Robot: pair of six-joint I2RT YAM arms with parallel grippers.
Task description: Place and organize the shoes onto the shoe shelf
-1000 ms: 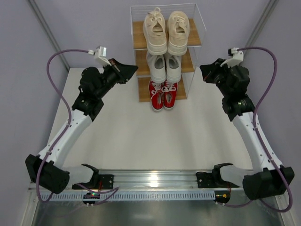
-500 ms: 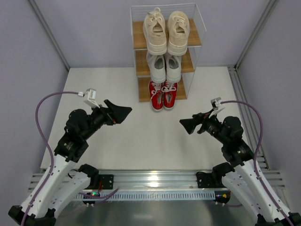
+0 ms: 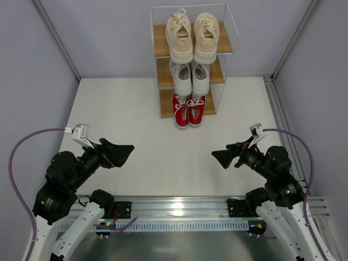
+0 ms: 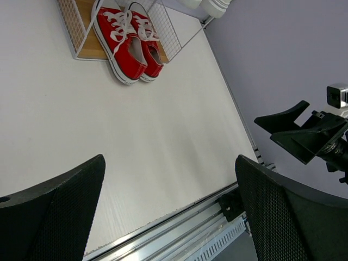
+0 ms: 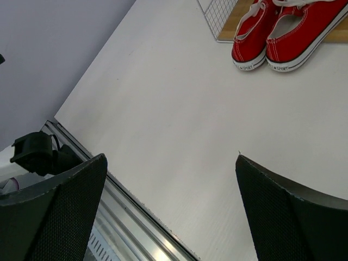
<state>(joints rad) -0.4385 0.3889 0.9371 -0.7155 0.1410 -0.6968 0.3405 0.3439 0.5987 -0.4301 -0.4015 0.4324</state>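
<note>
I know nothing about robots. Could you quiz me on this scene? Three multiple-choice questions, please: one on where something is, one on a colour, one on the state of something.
1. Where on the shoe shelf is the red pair?
A. top tier
B. middle tier
C. bottom tier

2. What colour is the pair on the top tier?
A. black
B. beige
C. blue

3. The left gripper and right gripper are:
A. both open and empty
B. both shut on a shoe
C. one open, one holding a shoe

Answers:
1. C: the overhead view shows the red pair at the lowest board, below the other two pairs.
2. B: the beige pair sits on the uppermost board.
3. A: each wrist view shows the fingers spread wide with nothing but bare table between them.
</note>
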